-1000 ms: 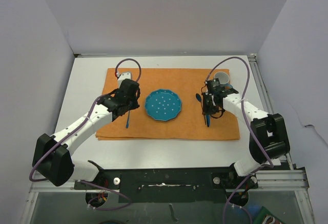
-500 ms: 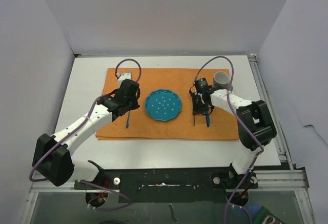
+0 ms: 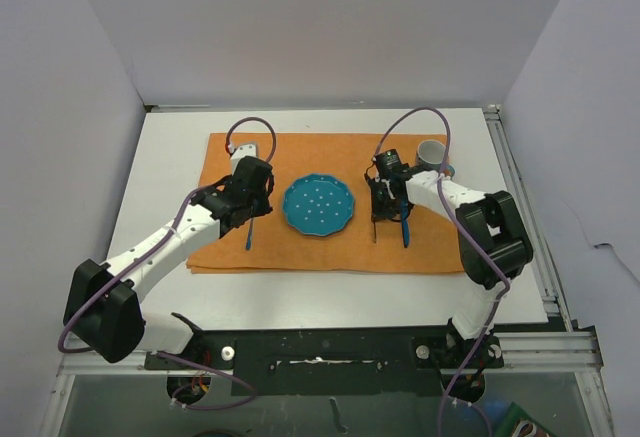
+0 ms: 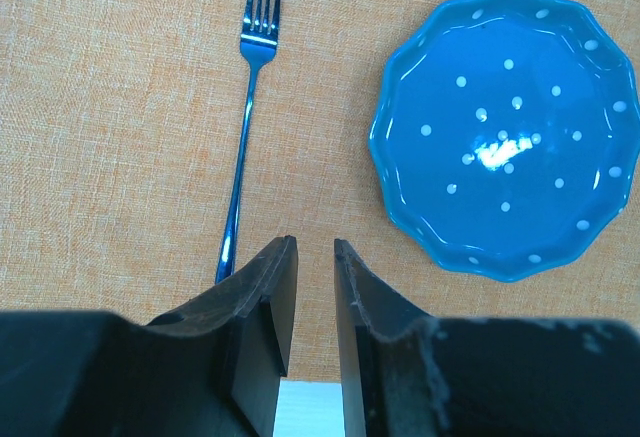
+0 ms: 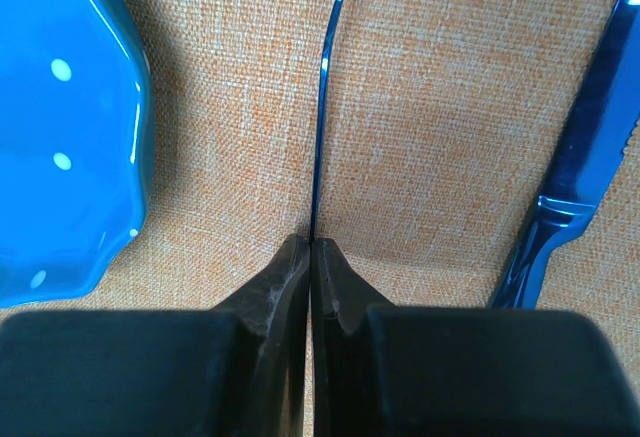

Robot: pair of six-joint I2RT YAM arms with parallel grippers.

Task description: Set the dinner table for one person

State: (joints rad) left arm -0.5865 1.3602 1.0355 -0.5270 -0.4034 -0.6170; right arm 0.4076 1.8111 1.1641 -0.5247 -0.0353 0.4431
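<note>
**Right gripper holds a thin utensil in the gap between plate and knife**

The white dinner table (image 3: 180,137) carries an orange cloth (image 4: 100,157) with the setting on it. At left, the left gripper (image 4: 312,247) has its 2 fingers a narrow slot apart with nothing between them. The fork (image 4: 245,137) lies just ahead of it, tines pointing away and handle end beside the left finger. The plate (image 4: 505,127) sits at centre. Right of the plate, the right gripper (image 5: 310,242) is pinched on a thin blue utensil (image 5: 322,107), probably a spoon. Its long axis runs straight out from the fingertips, roughly parallel to the knife (image 5: 590,127) and apart from both neighbours. Letting go here looks like the next move, though I cannot tell whether the utensil touches the cloth. A cup (image 3: 431,151) stands at the cloth's far right corner.
</note>
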